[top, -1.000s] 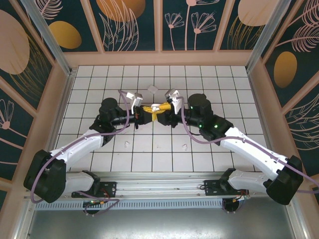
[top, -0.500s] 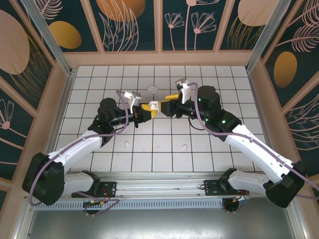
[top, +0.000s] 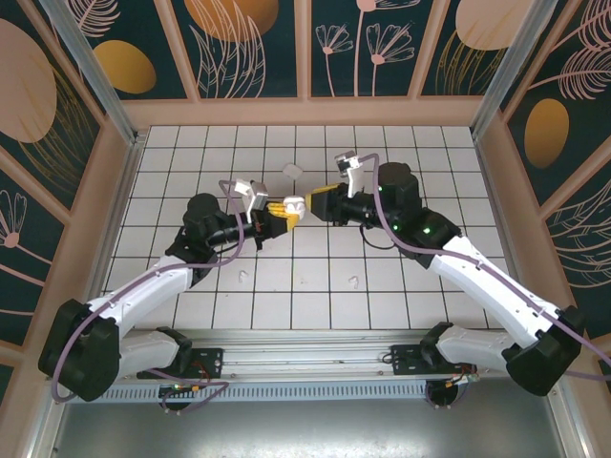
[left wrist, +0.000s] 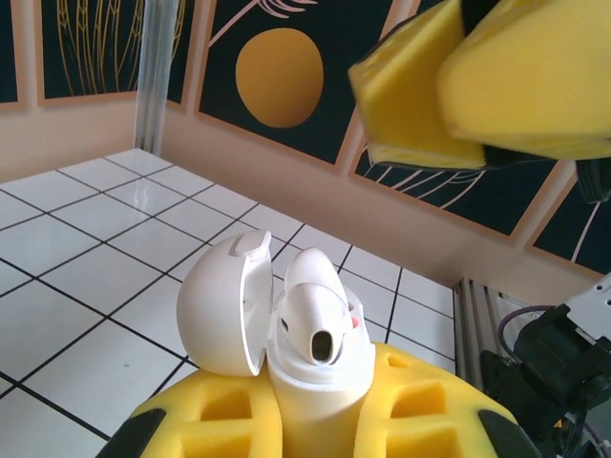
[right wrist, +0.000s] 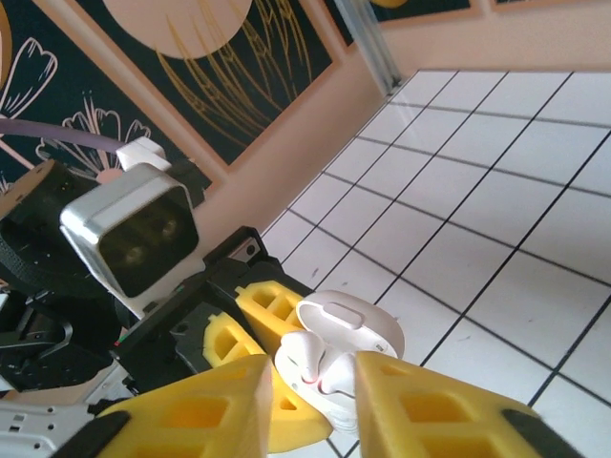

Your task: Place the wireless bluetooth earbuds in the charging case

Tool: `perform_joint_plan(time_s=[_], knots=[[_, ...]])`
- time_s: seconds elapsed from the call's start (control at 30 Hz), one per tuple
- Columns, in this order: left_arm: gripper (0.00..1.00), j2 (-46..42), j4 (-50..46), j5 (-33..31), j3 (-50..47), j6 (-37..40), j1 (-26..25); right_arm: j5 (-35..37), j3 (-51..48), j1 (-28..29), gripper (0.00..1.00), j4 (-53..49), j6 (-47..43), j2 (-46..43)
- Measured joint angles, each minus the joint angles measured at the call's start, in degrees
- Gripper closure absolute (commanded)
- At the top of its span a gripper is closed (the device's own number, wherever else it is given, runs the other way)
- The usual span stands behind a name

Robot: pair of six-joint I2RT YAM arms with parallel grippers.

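My left gripper point(top: 283, 208) point(left wrist: 317, 425) is shut on the white charging case point(top: 295, 202) point(left wrist: 315, 382) point(right wrist: 382, 405), held upright above the tiles with its lid point(left wrist: 221, 307) point(right wrist: 351, 322) hinged open. Two white earbuds point(right wrist: 307, 355) sit in its sockets; in the left wrist view one earbud point(left wrist: 317, 315) stands out of the case. My right gripper point(top: 319, 200) point(right wrist: 313, 405) hovers just right of and above the case. Its yellow fingers point(left wrist: 477, 86) are slightly apart with nothing between them. Two more earbuds point(top: 241, 278) point(top: 353, 281) lie loose on the tiles near the arms.
A second white case point(top: 291, 172) lies on the tiled floor point(top: 430, 162) behind the grippers. Wooden walls with dark patterned panels point(top: 248, 48) enclose the floor on three sides. The arms' mounting rail point(top: 305, 348) runs along the near edge.
My right gripper has pulled back up and to the right, away from the case, and its jaws have narrowed. The left gripper still holds the case and has shifted slightly.
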Motion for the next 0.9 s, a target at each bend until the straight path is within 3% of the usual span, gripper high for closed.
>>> perform_joint_plan(time_s=[0.3,0.63,0.77,0.9], knots=[[1.00,-1.9,2.6,1.0,-2.4,2.5,0.2,-5.0,0.0,0.0,0.84,0.4,0.5,4.5],[1.00,-2.6,2.4,1.0,-2.9,6.6,0.3,-5.2,0.0,0.4,0.84,-0.1,0.4,4.0],[1.00,-2.6,1.9,1.2,-2.9,9.0,0.3,-4.3,-0.2,-0.9,0.77,-1.1,0.5,1.5],[1.00,-2.6,0.7,1.9,-2.9,10.8,0.3,-4.3,0.6,-3.5,0.63,-2.6,0.3,-0.3]])
